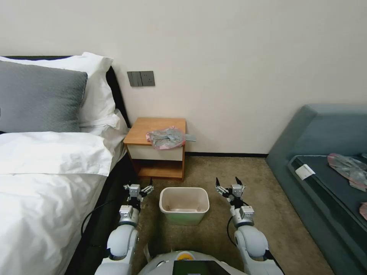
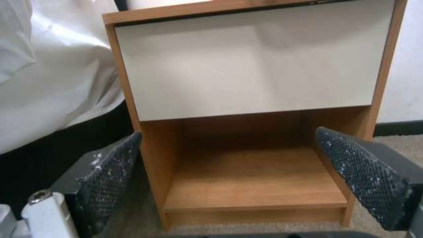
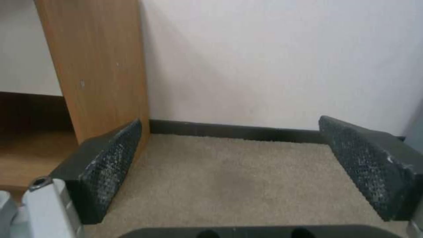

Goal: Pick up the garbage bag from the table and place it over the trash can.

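Flanking the rounded cream trash can (image 1: 184, 204) on nubby carpet, we are holding left gripper (image 1: 138, 187) and right gripper (image 1: 229, 182) splayed wide and empty, while the crinkled grey-pink garbage bag (image 1: 166, 138) is lying on the wooden table (image 1: 149, 126).

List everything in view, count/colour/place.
garbage bag: 1, grey with pink edging, on the table's front right
table: 1, orange-brown wood, white drawer, between bed and sofa
trash can: 1, cream, on carpet before the table
bed: 1, white linen, left
pillows: 2, grey in front, white behind
sofa: 1, teal, right
plastic bags: grey-pink, on the sofa
wall switches: grey, above the table
left gripper: open, left of the can
right gripper: open, right of the can
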`<state>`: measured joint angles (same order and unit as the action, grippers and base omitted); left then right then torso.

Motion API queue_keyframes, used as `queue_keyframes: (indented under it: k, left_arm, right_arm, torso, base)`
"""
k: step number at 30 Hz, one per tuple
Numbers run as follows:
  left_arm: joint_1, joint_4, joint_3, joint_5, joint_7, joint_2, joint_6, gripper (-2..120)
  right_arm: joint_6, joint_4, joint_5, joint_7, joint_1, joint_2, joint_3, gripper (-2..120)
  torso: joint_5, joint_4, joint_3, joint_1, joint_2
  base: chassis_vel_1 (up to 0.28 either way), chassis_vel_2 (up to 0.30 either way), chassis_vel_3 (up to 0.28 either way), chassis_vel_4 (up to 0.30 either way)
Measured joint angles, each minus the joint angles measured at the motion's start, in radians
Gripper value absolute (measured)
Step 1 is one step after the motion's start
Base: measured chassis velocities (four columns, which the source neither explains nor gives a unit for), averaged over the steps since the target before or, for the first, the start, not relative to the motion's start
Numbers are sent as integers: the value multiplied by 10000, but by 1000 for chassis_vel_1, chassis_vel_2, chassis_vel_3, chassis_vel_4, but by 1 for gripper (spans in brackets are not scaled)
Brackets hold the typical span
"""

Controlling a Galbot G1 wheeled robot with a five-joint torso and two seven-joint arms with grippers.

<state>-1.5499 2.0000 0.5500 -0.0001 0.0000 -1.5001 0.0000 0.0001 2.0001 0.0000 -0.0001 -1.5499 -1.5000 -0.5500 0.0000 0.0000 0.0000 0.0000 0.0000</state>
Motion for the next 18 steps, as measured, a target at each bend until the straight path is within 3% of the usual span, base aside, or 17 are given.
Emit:
queue_keyframes:
  k: [18]
  left_arm:
    - [0,0,0,0,0,0,0,100]
  right_arm:
    - [0,0,0,0,0,0,0,100]
  torso:
    - [0,0,0,0,0]
  base:
    - [0,0,0,0]
